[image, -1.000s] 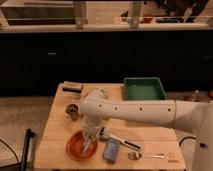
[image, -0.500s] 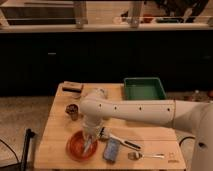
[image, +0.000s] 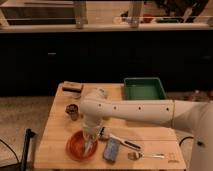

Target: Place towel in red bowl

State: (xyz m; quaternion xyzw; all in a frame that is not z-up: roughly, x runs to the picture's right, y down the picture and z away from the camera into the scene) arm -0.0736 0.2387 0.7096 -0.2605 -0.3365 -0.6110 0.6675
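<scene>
The red bowl point(image: 80, 145) sits on the wooden table point(image: 150, 130) near its front left edge. My gripper point(image: 90, 136) points down over the right half of the bowl, at the end of the white arm point(image: 135, 110) that reaches in from the right. A pale strip that looks like the towel point(image: 88, 147) hangs below the gripper into the bowl. Its upper part is hidden by the wrist.
A blue object point(image: 112, 149) lies just right of the bowl, with a black-handled brush point(image: 122, 141) and a spoon point(image: 145, 155) beyond it. A green tray point(image: 144, 88) stands at the back right, a brown block point(image: 73, 87) at the back left, and a small dark cup point(image: 73, 110) on the left.
</scene>
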